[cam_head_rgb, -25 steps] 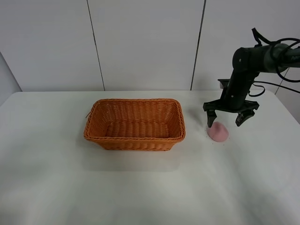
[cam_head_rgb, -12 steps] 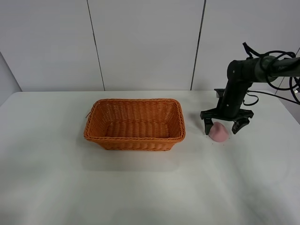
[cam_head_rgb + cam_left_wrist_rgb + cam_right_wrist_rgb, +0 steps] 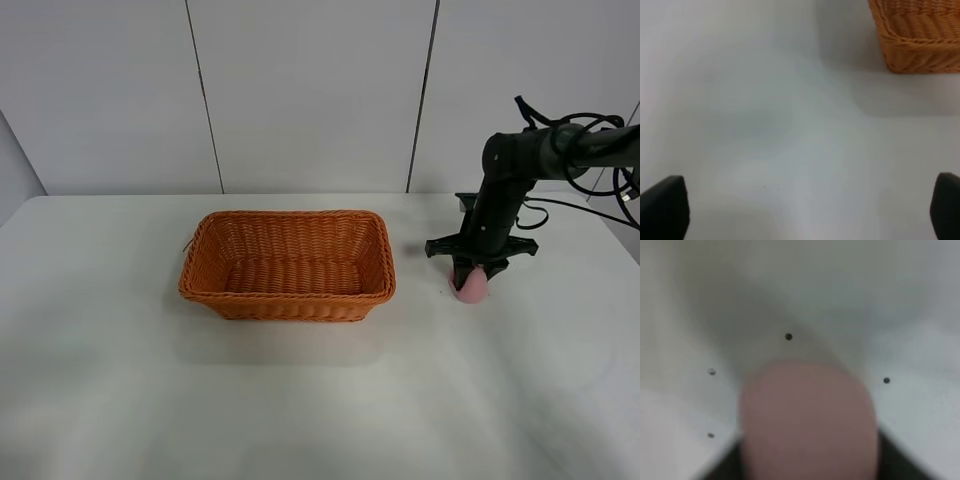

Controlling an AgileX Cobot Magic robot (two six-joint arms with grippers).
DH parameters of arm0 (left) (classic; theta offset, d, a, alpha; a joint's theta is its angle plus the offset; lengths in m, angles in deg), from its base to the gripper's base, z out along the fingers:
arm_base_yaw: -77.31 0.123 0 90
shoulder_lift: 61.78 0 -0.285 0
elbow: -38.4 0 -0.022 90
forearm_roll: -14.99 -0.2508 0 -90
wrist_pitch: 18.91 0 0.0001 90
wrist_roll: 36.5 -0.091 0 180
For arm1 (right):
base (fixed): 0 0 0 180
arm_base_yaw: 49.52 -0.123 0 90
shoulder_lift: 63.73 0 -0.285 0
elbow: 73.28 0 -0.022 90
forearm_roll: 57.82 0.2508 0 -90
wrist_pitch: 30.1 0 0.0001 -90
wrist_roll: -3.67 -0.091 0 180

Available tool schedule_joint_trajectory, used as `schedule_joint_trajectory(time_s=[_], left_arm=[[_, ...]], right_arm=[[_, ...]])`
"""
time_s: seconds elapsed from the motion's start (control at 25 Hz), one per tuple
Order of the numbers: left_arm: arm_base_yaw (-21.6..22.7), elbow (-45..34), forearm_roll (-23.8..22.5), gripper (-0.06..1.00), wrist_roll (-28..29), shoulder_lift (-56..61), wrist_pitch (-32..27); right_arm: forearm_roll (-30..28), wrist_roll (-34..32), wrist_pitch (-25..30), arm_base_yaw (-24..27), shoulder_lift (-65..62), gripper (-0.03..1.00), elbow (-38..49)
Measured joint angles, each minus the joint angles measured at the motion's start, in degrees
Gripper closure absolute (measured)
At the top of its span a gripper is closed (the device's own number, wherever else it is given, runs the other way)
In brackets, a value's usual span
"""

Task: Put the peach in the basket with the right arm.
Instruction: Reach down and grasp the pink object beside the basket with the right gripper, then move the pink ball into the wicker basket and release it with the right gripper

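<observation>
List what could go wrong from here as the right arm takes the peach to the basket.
1. The right pincer seems to close on the peach near its top. The fruit is rounded, so it may slip out on lifting.
2. The basket has a raised rim between the peach and its inside. A low carry could knock the peach loose or shove the basket.

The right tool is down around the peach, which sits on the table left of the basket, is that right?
Not quite. The exterior high view shows the peach on the table right of the basket, not left. The right tool is down around it.
</observation>
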Motion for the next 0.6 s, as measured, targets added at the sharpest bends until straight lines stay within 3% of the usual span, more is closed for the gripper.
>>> schedule_joint_trajectory(time_s=[0.08, 0.24, 0.44, 0.6], left_arm=[[0.0, 0.0, 0.0, -0.04, 0.0, 0.0, 0.0], [0.0, 0.0, 0.0, -0.04, 0.0, 0.0, 0.0], [0.0, 0.0, 0.0, -0.04, 0.0, 0.0, 0.0], [0.0, 0.0, 0.0, -0.04, 0.0, 0.0, 0.0]], right_arm=[[0.0, 0.0, 0.5, 0.0, -0.3, 0.96, -0.4], [-0.4, 0.0, 3.2, 0.0, -1.1, 0.96, -2.4], [-1.5, 0.0, 10.0, 0.0, -2.9, 0.96, -11.8], [-1.6, 0.0, 10.4, 0.0, -5.6, 0.96, -19.9]])
